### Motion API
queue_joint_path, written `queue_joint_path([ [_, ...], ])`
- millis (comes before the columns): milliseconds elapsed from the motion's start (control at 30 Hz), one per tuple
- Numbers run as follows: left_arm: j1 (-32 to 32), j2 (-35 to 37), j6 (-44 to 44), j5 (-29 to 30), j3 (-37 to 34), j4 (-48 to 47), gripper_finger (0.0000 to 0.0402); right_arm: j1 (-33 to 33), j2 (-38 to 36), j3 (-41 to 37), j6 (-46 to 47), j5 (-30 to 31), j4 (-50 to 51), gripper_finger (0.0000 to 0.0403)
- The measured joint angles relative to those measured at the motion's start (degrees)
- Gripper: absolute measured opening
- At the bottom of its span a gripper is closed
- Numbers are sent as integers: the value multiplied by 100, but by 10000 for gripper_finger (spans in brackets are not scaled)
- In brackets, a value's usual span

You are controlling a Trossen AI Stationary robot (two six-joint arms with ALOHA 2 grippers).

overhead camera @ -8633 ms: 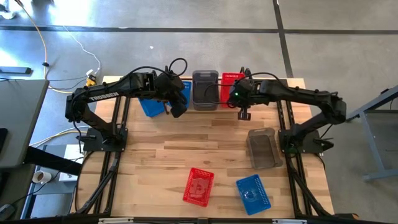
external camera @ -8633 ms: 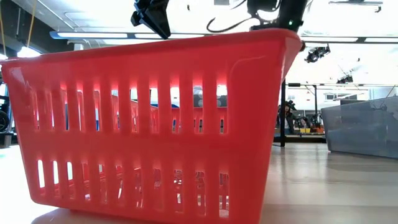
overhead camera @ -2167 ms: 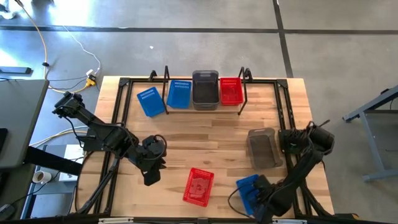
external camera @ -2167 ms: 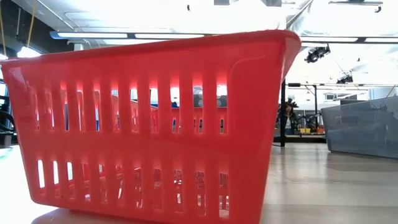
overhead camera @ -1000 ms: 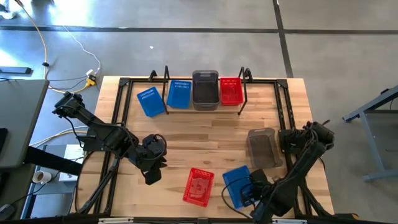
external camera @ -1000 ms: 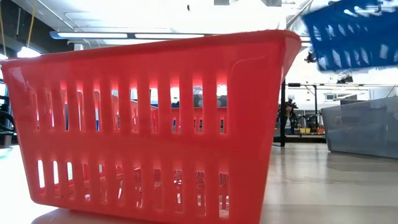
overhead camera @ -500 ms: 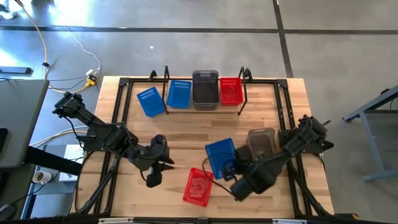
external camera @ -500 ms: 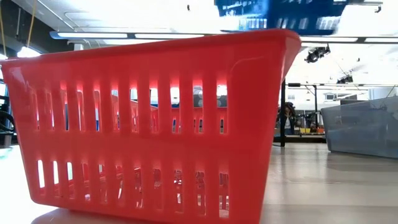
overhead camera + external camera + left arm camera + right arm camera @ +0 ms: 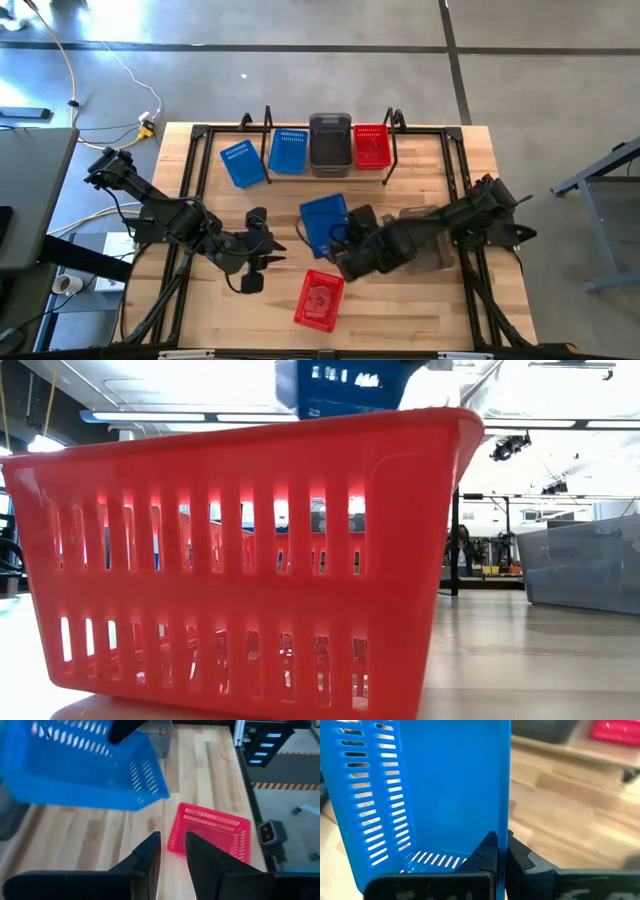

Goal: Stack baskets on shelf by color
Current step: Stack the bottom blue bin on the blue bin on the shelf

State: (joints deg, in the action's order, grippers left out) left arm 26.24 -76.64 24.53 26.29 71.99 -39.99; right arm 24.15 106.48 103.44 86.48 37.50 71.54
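Note:
My right gripper (image 9: 347, 230) is shut on a blue basket (image 9: 325, 222), which hangs over the middle of the table and shows above the red one in the low view (image 9: 340, 388). A red basket (image 9: 319, 300) stands on its bottom near the front edge. My left gripper (image 9: 268, 243) hovers left of the blue basket, its fingers (image 9: 150, 852) a little apart with nothing between them. The shelf (image 9: 267, 135) at the back carries a blue (image 9: 288, 150), a grey (image 9: 330, 143) and a red basket (image 9: 372, 146). My right gripper pinches the rim of one side wall (image 9: 509, 822) of the blue basket, one finger inside the basket and one outside. It comes at the basket slanting down from the table's right. The basket is lifted clear of the table and tilted.
Another blue basket (image 9: 240, 163) lies on the table left of the shelf. A grey basket (image 9: 420, 240) sits at the right, partly under my right arm. Bare wood lies between the shelf and the held basket.
My right gripper has swung from the table's near right corner toward the middle and the far edge, rising and carrying the blue basket along, clear of the table. My left gripper has rolled and tipped at the wrist while staying in place.

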Motion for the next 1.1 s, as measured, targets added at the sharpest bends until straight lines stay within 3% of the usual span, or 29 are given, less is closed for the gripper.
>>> queue_joint_path([
  [367, -307, 0, -475, 164, 0, -2, 81, -711, 0, 0, -1203, 165, -1105, 0],
  [633, -570, 0, -502, 421, 0, -2, 81, -1046, 2, 0, -1377, 205, -1154, 0],
  [1100, -1076, 0, -1371, 442, 0, -2, 81, -1399, 4, 0, -1916, 95, -1932, 0],
])
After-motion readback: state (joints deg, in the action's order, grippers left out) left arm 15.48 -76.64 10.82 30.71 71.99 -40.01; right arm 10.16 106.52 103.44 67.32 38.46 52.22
